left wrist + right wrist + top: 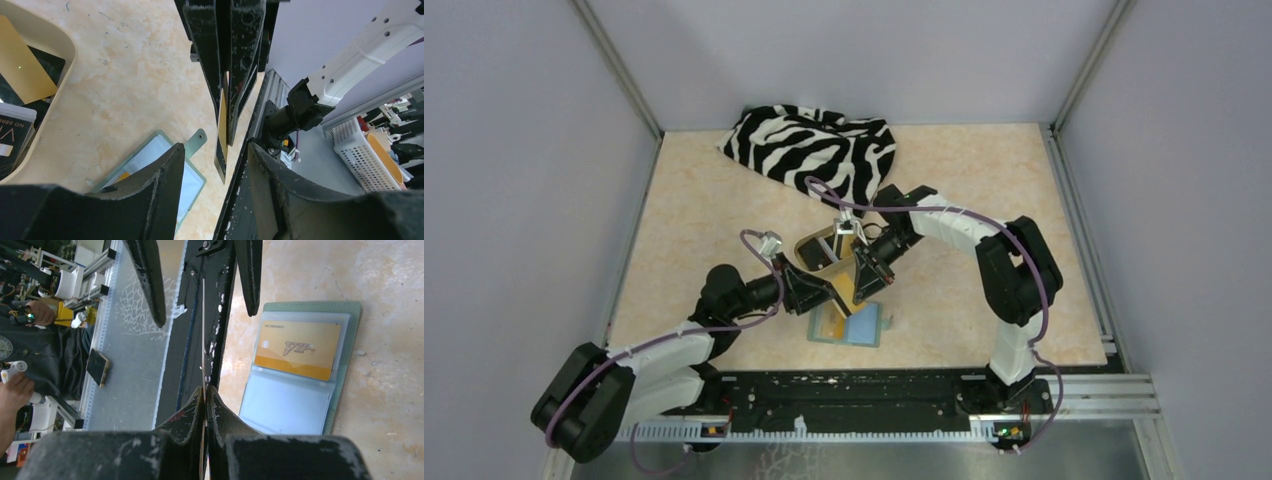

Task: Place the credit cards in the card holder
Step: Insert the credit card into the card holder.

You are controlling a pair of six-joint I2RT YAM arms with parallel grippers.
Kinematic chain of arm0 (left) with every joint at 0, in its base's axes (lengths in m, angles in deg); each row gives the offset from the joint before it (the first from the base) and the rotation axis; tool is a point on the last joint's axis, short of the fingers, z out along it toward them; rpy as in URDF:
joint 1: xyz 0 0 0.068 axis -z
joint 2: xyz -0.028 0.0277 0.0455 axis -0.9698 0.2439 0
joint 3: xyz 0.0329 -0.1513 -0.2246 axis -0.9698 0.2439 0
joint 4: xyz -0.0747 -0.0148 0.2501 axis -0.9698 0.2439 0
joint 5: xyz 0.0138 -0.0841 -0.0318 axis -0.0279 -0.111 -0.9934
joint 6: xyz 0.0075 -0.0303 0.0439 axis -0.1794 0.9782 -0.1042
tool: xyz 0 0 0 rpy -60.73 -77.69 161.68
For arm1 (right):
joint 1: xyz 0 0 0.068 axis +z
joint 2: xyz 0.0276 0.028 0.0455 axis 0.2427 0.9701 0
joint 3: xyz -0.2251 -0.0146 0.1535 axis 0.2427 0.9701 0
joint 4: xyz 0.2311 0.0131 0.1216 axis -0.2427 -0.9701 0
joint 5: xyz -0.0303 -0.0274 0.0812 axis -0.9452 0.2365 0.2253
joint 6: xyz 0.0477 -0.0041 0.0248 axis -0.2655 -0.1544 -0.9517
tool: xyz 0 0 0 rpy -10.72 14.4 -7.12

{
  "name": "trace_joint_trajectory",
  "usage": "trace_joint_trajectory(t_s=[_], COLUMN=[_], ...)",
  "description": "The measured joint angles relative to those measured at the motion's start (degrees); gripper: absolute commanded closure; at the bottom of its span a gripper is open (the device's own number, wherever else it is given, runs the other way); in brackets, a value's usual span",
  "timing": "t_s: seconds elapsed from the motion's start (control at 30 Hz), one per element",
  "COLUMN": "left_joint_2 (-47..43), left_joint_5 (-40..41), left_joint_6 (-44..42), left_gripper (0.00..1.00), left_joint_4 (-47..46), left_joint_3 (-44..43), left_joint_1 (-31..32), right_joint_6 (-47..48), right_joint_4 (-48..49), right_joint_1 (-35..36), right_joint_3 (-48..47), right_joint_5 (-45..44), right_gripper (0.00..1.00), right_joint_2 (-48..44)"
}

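Observation:
My right gripper (205, 390) is shut on a gold-yellow credit card (203, 335), seen edge-on, and holds it above the table. In the left wrist view this card (221, 132) hangs from the right fingers (207, 55). My left gripper (215, 172) is open, its fingers on either side of the card, apart from it. The sage-green card holder (350, 365) lies open with a gold VIP card (297, 347) in one pocket. It also shows in the top view (852, 326), just below both grippers (819, 293) (867, 272).
A tan oval dish (67, 47) holds a gold card (22, 65), a black card (50, 62) and a whitish card (15, 135). A zebra-striped cloth (814, 148) lies at the back. The black base rail (854, 385) runs along the near edge.

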Motion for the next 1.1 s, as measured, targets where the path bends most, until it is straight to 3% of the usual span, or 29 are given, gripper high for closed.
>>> trace_joint_trajectory(t_s=[0.07, 0.17, 0.23, 0.4, 0.53, 0.57, 0.67, 0.73, 0.8, 0.87, 1.0, 1.1], left_joint_2=[0.7, 1.8, 2.8, 4.3, 4.2, 4.0, 2.8, 2.4, 2.3, 2.3, -0.5, -5.7], left_joint_5=[-0.5, -2.0, -3.7, -7.6, -9.9, -10.3, -11.1, -11.4, -11.5, -11.4, -8.9, -3.7], left_joint_6=[0.0, 0.0, -0.2, -0.6, -2.0, -2.4, -3.6, -4.3, -4.8, -4.9, -4.9, -5.2], left_gripper=[0.57, 0.80, 0.82, 0.68, 0.68, 0.71, 0.96, 1.00, 1.00, 1.00, 1.00, 1.00], left_joint_4=[0.0, -0.2, -0.2, 0.4, 3.4, 4.1, 6.8, 7.6, 8.2, 8.6, 12.2, 18.8], left_joint_3=[-0.7, -1.9, -2.8, -3.9, -5.4, -5.6, -6.2, -6.3, -6.3, -6.4, -6.4, -6.2], left_joint_1=[0.1, 0.2, 0.2, 0.2, 0.2, 0.2, 0.2, 0.2, 0.2, 0.2, 0.2, 0.1], right_joint_6=[0.2, 0.4, 0.6, 0.6, 0.7, 0.8, 1.1, 1.2, 1.2, 1.2, 0.8, 0.5], right_joint_4=[-0.1, -0.1, -0.2, -0.2, -0.1, -0.1, -0.1, -0.2, -0.3, -0.3, 1.6, 7.3], right_joint_1=[0.7, 2.1, 2.9, 3.4, 3.4, 3.4, 3.4, 3.4, 3.4, 3.4, 3.3, 3.2], right_joint_3=[0.0, 0.0, 0.0, 0.0, 0.0, 0.0, 0.0, 0.0, 0.0, 0.0, 0.5, 5.5], right_joint_5=[-0.4, -1.0, -1.6, -2.4, -3.3, -3.5, -3.9, -4.1, -4.3, -4.7, -9.6, -16.5], right_gripper=[1.00, 1.00, 1.00, 1.00, 1.00, 1.00, 1.00, 1.00, 0.90, 0.72, 0.53, 0.53], right_joint_2=[0.0, 0.0, 0.0, -0.8, -2.1, -2.4, -2.7, -2.7, -2.8, -3.0, -5.2, -12.8])
